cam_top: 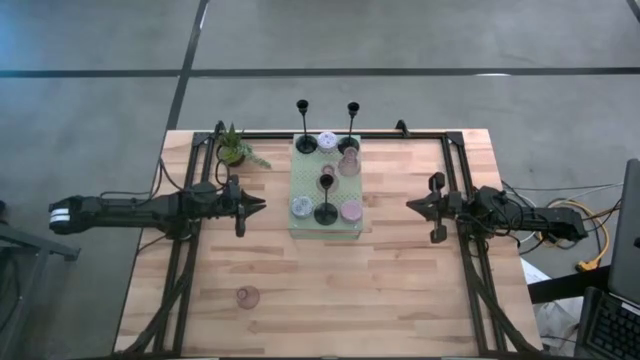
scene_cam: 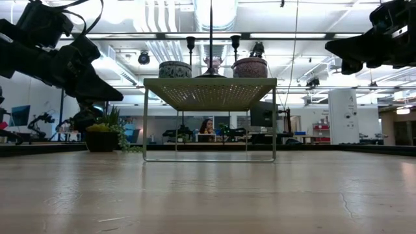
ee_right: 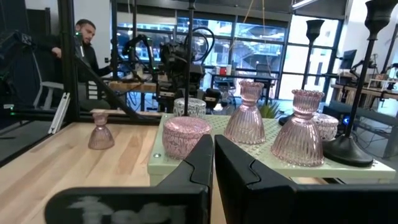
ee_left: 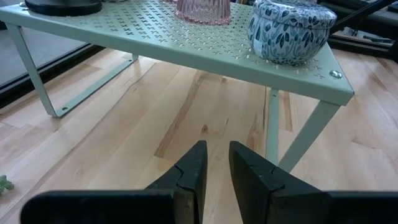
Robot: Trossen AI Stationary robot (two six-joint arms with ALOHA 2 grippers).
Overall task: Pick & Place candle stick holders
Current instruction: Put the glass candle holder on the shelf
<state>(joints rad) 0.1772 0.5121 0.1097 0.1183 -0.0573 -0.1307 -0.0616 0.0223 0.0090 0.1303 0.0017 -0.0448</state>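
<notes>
Standing near the far middle of the wooden table [cam_top: 330,290], a pale green perforated rack [cam_top: 326,195] is carrying most of the candle stick holders: a tall black candlestick [cam_top: 326,210] at its near edge, two more black candlesticks [cam_top: 305,125] along its far edge, a patterned blue-and-white cup [ee_left: 289,28] at a near corner, a squat pink cup [ee_right: 185,135] at the other near corner, and ribbed pink glass holders [ee_right: 300,127] between them. One small pink glass holder [cam_top: 247,296] is standing alone on the bare wood near the table's front left, well apart from the rack. The left gripper [cam_top: 258,206] is hovering just left of the rack, above the table, its fingers [ee_left: 189,177] standing slightly parted and pinching nothing. The right gripper [cam_top: 412,204] is hovering to the right of the rack, its fingers [ee_right: 245,177] pressed together and empty. A small potted plant [cam_top: 235,150] is sitting at the far left corner. No readable brand, label or writing is showing on any object. Open wood is lying across the whole front half of the table, and a clear gap is separating each gripper from the rack's side edges. A seated person [ee_right: 84,43] is showing in the room beyond.
</notes>
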